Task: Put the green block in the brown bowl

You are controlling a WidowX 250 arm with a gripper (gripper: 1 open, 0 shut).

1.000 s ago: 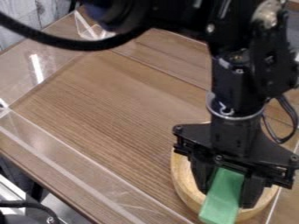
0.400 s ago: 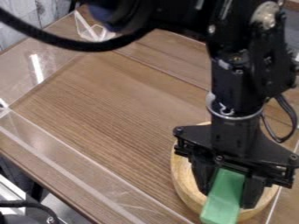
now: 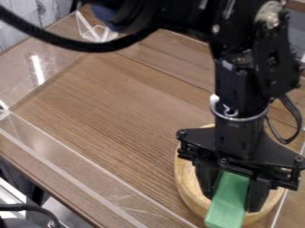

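Wooden table [image 3: 107, 107] fills most of the view, grain running toward the lower right, with a clear glossy sheet or edge along the left side. Black robot arm [image 3: 244, 62] comes down from the top right, wrist vertical, claw pointing straight down. Brown bowl [image 3: 191, 189] sits at the lower right corner of the frame, mostly covered by the claw housing; only its near-left rim and wall show. Gripper [image 3: 236, 183] is closed down tight on the green block [image 3: 229, 207], jaws pinching its upper part. The block hangs with its long axis nearly upright, leaning slightly so the lower end points down and a little left, toward the frame's bottom edge. Its lower end lies over the bowl's near rim as seen from here; whether it touches the bowl cannot be told, since the bottom is cut off by the frame. Judgement on progress: pickup and carry look done, block is held above or within the bowl. Left to do: let go so the block drops inside, then clear the arm. Leaning bar may come to rest propped on the rim.
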